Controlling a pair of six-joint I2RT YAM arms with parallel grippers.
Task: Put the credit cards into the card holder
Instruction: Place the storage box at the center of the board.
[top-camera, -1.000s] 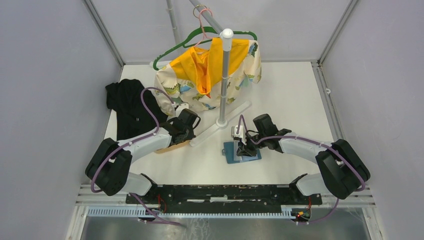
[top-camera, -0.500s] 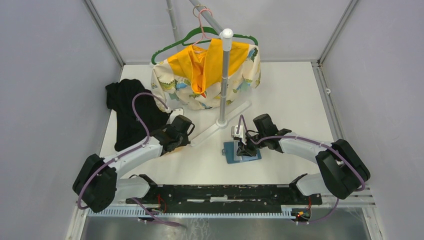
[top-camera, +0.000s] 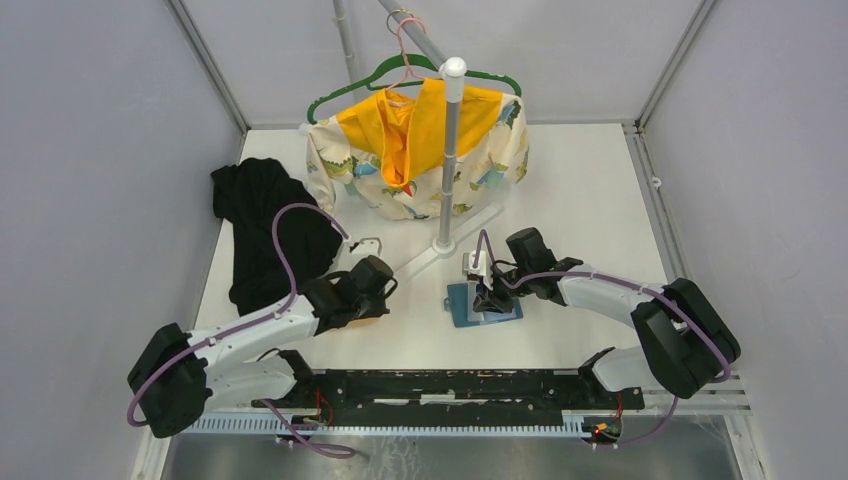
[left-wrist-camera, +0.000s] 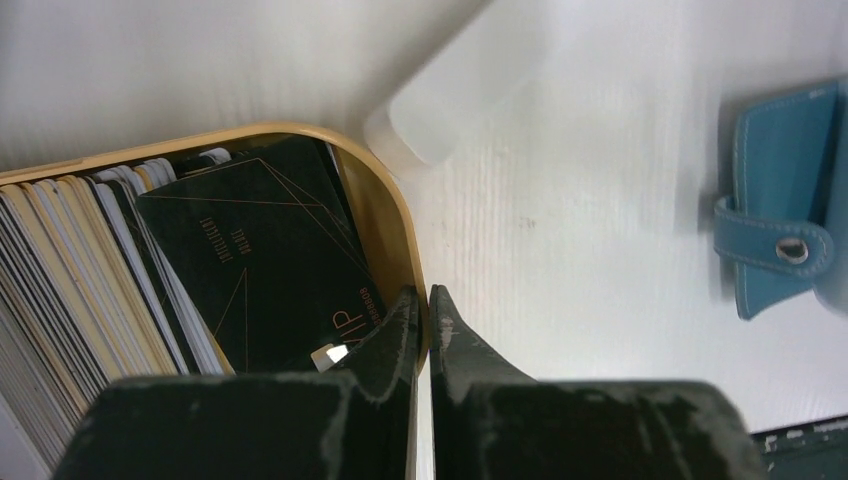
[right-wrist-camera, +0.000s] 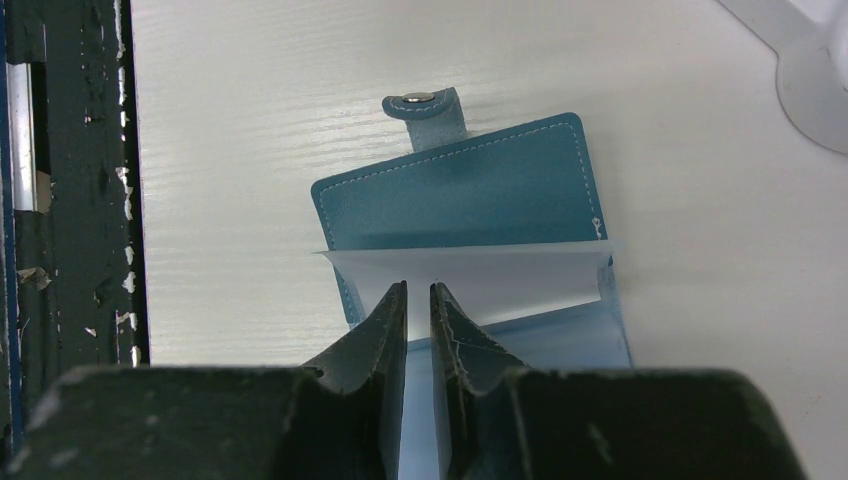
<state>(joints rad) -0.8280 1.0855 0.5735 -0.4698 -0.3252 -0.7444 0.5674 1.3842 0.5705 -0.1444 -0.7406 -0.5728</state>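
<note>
1. Left wrist view: left gripper (left-wrist-camera: 421, 305) is clamped on the rim of the wooden tray (left-wrist-camera: 385, 210), left of the card holder (left-wrist-camera: 790, 160).
2. Credit cards (left-wrist-camera: 250, 260) are stacked upright in that tray.
3. Right wrist view: the holder's pale inner leaf is pinched by the right gripper (right-wrist-camera: 418, 300), and the holder is lying open.

My left pincer (top-camera: 368, 290) has drawn back toward the near edge of the table, and its elbow has swung out to the left. The wooden tray (left-wrist-camera: 392, 215), its rim pinched between the jaws, seems to have slid nearer with it. The hanging shirt (top-camera: 490, 150) has swung slightly to the right.
</note>
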